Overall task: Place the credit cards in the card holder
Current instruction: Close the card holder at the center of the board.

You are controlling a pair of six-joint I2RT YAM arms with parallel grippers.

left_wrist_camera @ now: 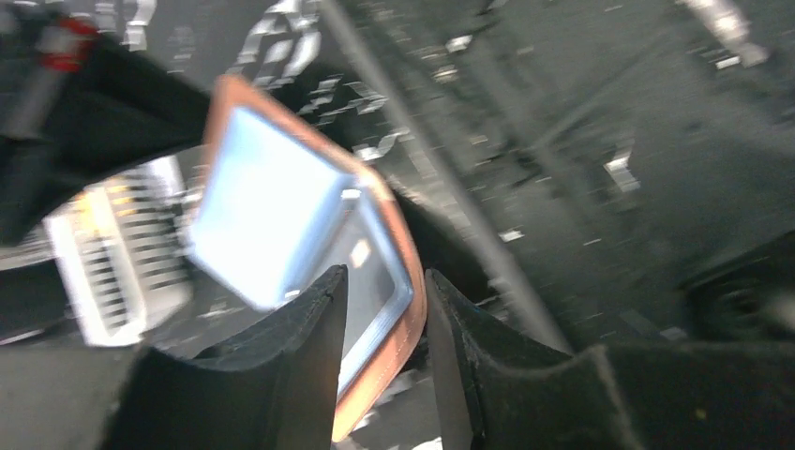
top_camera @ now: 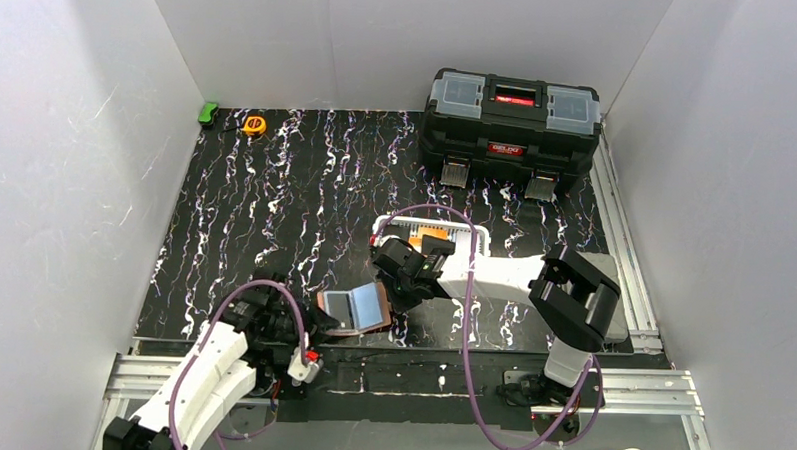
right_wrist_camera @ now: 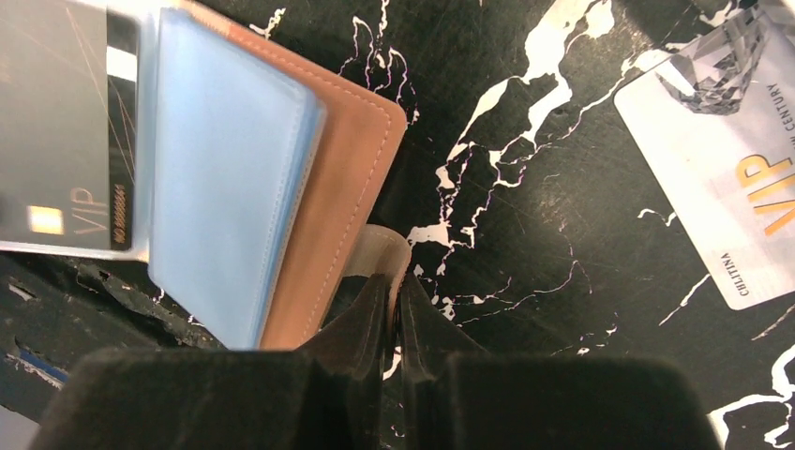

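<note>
Step in hand, as I judge it: bracing the open card holder [top_camera: 354, 311], lower centre of the top view. Left gripper [left_wrist_camera: 386, 281] straddles its edge, grip unclear; right gripper [right_wrist_camera: 391, 286] pinches its snap tab [right_wrist_camera: 380, 248]. Next, 1 pale card [right_wrist_camera: 722, 178], upper right in the right wrist view, needs lifting and slotting.

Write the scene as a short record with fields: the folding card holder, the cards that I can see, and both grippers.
card holder: salmon-pink leather-like folding card holder, open, between the two grippers
left gripper: jaws on both sides of the card holder's edge; grip unclear
right gripper: shut on the holder's pale snap tab
black VIP card: at the holder's open leaf, seemingly in a clear sleeve
pale VIP card: flat on the black marbled table
orange card: in the white slotted plastic basket
</note>
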